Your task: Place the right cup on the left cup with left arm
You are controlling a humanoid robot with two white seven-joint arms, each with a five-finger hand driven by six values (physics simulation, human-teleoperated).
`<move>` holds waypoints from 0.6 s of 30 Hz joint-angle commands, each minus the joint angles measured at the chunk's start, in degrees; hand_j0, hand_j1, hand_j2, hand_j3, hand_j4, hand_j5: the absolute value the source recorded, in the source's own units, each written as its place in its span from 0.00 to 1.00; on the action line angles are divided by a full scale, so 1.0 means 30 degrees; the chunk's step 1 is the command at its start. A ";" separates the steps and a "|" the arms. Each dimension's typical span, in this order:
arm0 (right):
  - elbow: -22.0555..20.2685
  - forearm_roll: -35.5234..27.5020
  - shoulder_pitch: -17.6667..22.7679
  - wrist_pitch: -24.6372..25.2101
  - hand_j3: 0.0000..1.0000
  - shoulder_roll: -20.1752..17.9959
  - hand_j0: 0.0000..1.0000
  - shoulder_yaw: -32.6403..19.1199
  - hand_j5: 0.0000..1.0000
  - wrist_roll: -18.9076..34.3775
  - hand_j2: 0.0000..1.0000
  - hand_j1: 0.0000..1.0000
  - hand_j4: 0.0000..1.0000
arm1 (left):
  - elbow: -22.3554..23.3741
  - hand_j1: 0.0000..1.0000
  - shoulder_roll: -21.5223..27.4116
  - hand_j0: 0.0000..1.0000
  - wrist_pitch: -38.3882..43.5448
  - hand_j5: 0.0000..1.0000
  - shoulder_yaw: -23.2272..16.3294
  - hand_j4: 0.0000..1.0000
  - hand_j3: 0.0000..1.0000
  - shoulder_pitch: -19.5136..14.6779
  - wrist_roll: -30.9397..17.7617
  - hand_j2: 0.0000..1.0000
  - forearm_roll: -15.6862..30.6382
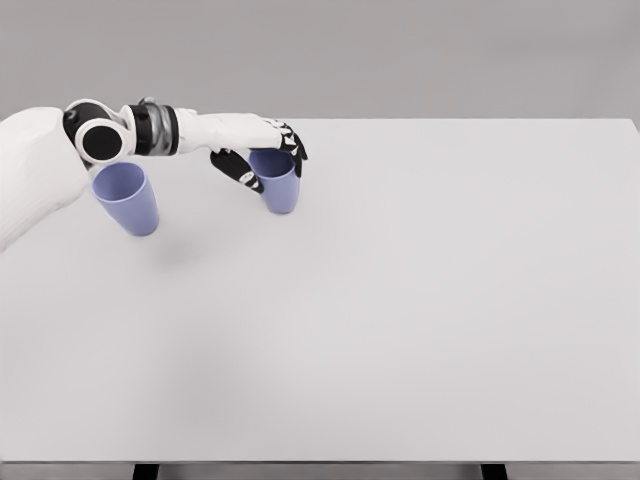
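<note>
Blue cups number two: left robot hand (255, 150) grips the right cup (279, 183), left cup (127, 199) standing apart.

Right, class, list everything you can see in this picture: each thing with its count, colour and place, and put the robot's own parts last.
Table: one, white, fills most of the view; dark legs just show at the bottom edge.
Right cup: one, light purple, upright near the back of the table, left of centre, inside the left hand's fingers.
Left cup: one, light purple, open mouth up, left of the other cup, below the forearm.
Wall: grey, behind the table.
Left arm: one, white with a black and silver wrist, comes in from the left edge.
Left hand: one, white and black, fingers curled around the right cup's rim.
Right arm: not in view.
</note>
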 commanded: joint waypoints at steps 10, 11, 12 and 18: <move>0.0003 0.0038 0.0000 -0.0008 1.00 0.0000 1.00 -0.0001 1.00 0.0007 1.00 1.00 1.00 | -0.1410 0.53 0.1125 0.53 0.0048 0.53 0.0071 0.53 0.53 -0.0146 -0.0563 0.53 0.0941; 0.0003 0.0009 0.0000 -0.0008 1.00 0.0000 1.00 -0.0001 1.00 0.0007 1.00 1.00 1.00 | -0.1790 0.52 0.1419 0.52 0.0048 0.52 0.0071 0.52 0.52 -0.0176 -0.0709 0.52 0.1029; 0.0003 0.0038 0.0000 -0.0008 1.00 0.0000 1.00 -0.0001 1.00 0.0007 1.00 1.00 1.00 | -0.2288 0.52 0.1887 0.52 0.0048 0.52 0.0012 0.52 0.52 -0.0176 -0.0797 0.52 0.1526; 0.0003 0.0038 0.0000 -0.0008 1.00 0.0000 1.00 -0.0001 1.00 0.0007 1.00 1.00 1.00 | -0.5423 0.52 0.4875 0.52 0.0048 0.52 -0.0105 0.52 0.52 -0.0732 -0.0826 0.52 0.3050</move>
